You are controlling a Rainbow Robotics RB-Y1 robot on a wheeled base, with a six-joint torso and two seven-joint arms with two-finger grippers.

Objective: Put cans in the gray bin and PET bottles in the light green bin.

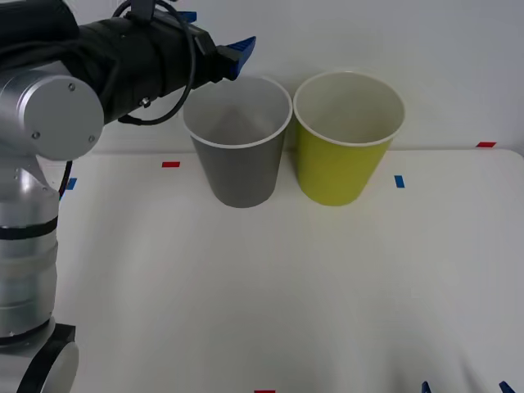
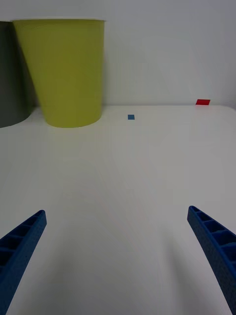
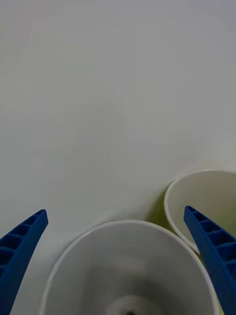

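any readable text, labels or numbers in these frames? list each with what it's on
None. The gray bin and the light green bin are plain, with no print or label.
The red and blue tape marks on the table are blank.
The left gripper and right gripper carry no markings.

A white table (image 1: 270, 286) is set against a plain pale wall (image 1: 409, 41). Small red tape marks (image 1: 170, 164) and blue tape marks (image 1: 399, 181) are stuck near the table's edges. Soft, even light is cast, with faint shadows.
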